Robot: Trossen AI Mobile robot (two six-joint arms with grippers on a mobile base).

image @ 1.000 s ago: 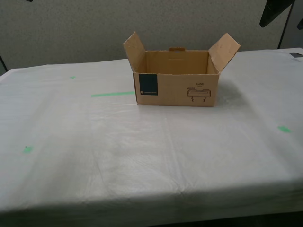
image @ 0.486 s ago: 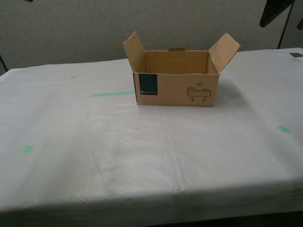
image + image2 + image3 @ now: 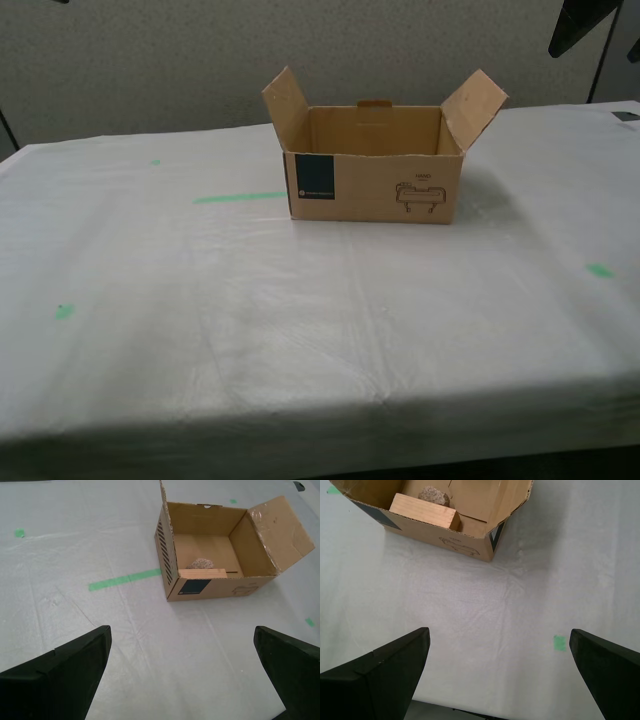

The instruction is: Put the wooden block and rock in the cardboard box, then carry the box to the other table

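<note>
**Box loaded and set down; little left to spoil**

The cardboard box (image 3: 372, 168) stands on the other table (image 3: 300, 330), toward its far side and a little to the exterior view's right, flaps up. Inside, the wooden block (image 3: 424, 511) lies against the labelled front wall with the rock (image 3: 434, 496) just behind it, near or touching; I cannot tell which. My first gripper (image 3: 501, 672) and my second gripper (image 3: 182, 672) both hang above the sheeting on the near side of the box, jaws spread wide, holding nothing. By my judgement the task looks all but done. The risks: a careless arm sweep could catch a raised flap and drag the box, or a bump from the base could wrinkle the sheeting and shift it.
</note>
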